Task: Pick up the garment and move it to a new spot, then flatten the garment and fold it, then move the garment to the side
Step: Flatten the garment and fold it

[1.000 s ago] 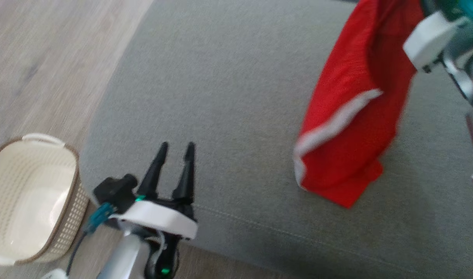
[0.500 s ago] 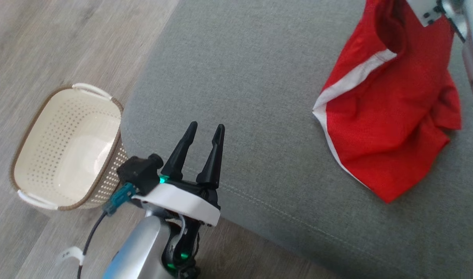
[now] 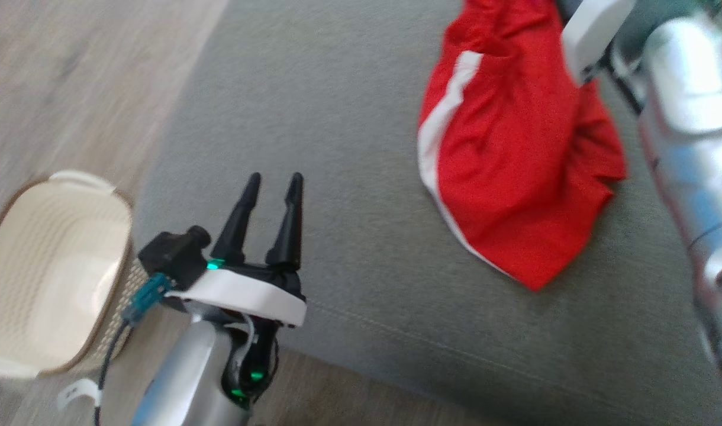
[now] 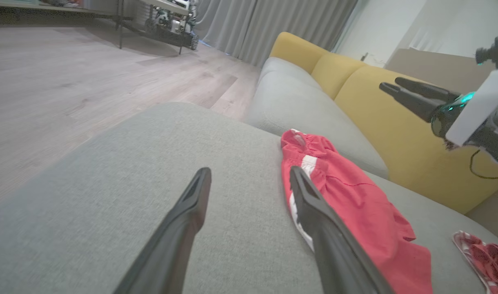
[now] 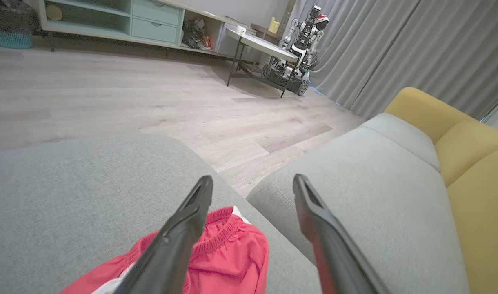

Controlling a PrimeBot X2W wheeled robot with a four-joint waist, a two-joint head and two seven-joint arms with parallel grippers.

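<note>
The garment [image 3: 515,160] is a pair of red shorts with a white side stripe, lying crumpled on the grey sofa cushion [image 3: 349,118]. The left wrist view shows the garment [image 4: 355,204] stretched out to the right of my left fingers. My right gripper [image 5: 251,181] hangs open above the elastic waistband of the garment [image 5: 228,253], with nothing between its fingers. From the left wrist, the right gripper [image 4: 390,85] is seen raised well above the cloth. My left gripper [image 3: 274,177] is open and empty over the cushion's front edge, well left of the shorts.
A cream perforated basket [image 3: 47,278] stands on the wood floor left of the cushion. The sofa's yellow backrest [image 4: 396,118] runs behind the seat. Another red-and-white item [image 4: 481,253] lies at the cushion's far right. A gap [image 5: 241,188] separates two seat cushions.
The shorts hung from my right gripper a second ago; they now lie slumped on the cushion with that gripper open above them. The head camera has swung, so the whole picture has shifted.
</note>
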